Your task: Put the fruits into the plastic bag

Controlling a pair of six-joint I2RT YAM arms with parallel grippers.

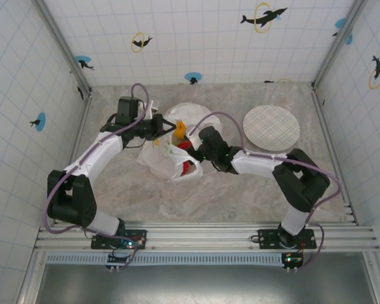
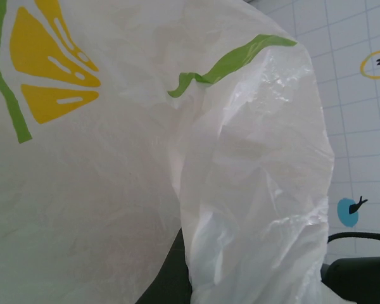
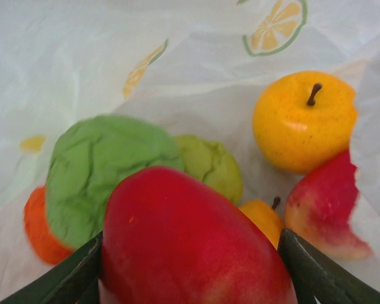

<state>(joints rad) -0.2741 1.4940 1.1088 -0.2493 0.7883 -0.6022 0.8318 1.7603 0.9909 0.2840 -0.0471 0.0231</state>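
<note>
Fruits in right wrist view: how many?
7: red fruit in right claw, big green one, smaller green one behind it, orange one left, yellow apple upper right, small orange one and red one lower right. The bag may hide more.

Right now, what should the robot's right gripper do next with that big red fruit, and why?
Probably open the right gripper and let the glossy red toy fruit drop: it hangs inside the white translucent plastic bag, beside the yellow-orange toy apple lying there.
</note>
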